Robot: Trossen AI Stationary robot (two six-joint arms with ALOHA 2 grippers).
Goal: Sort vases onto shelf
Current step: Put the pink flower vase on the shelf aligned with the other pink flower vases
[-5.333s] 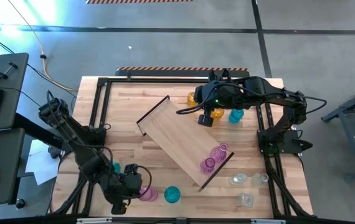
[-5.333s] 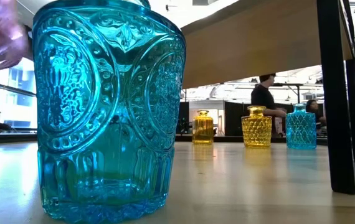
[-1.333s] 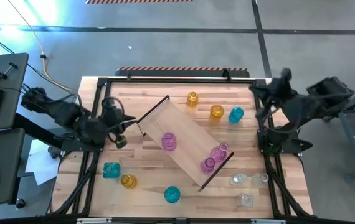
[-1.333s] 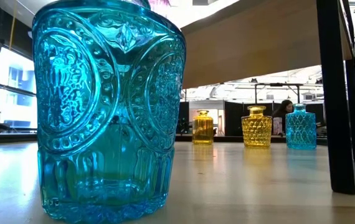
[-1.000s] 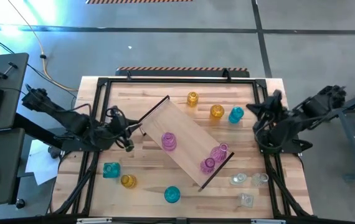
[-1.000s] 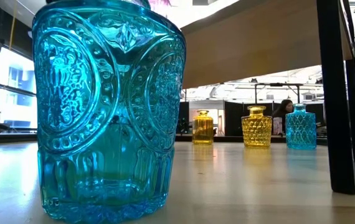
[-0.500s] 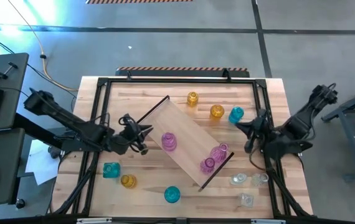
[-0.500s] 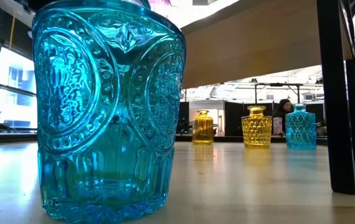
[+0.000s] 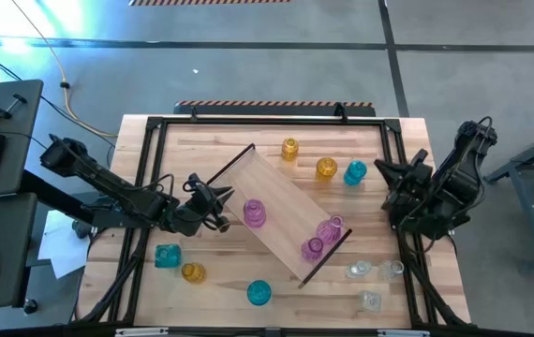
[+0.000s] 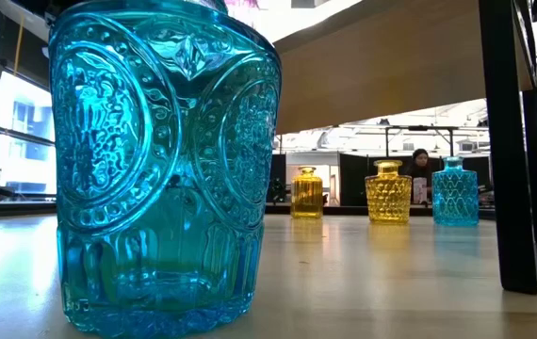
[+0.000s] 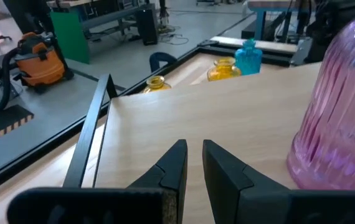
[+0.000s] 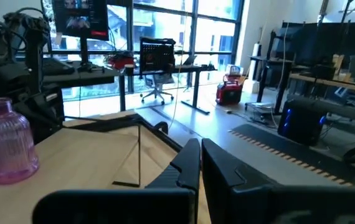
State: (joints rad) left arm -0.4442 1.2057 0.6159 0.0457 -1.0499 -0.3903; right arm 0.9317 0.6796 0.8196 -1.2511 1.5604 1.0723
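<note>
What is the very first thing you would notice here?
A huge-looking teal blue vase fills the low view, because it stands right by that camera near the table's front edge. From above, the long wooden shelf lies slanted across the table with three pink vases on it, and the left hand is beside one.
</note>
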